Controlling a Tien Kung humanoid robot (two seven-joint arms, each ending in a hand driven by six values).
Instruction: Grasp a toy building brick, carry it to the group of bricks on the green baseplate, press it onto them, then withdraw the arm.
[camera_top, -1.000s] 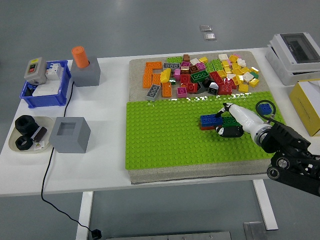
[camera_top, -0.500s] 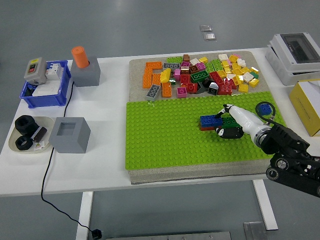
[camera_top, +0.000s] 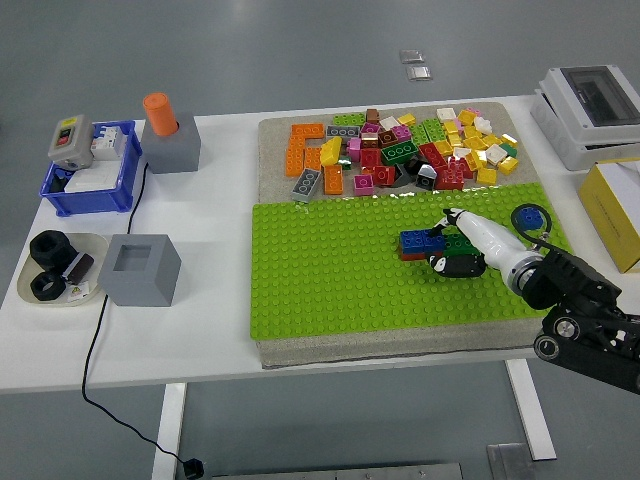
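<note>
White table (camera_top: 215, 330) carries grey mat (camera_top: 275, 128), blue bin (camera_top: 88, 195).

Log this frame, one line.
phase: pressing | right hand: on green brick at brick group | green baseplate | left arm: out of view

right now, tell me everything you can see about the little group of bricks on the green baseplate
The group of bricks is a small, low cluster of glossy plastic: a blue studded brick on the left, a red layer showing beneath it, and a green brick on the right. It sits flat on the green baseplate, right of centre, just below the loose brick pile. The right hand lies over its right end, white fingers on the green brick, hiding part of it.
</note>
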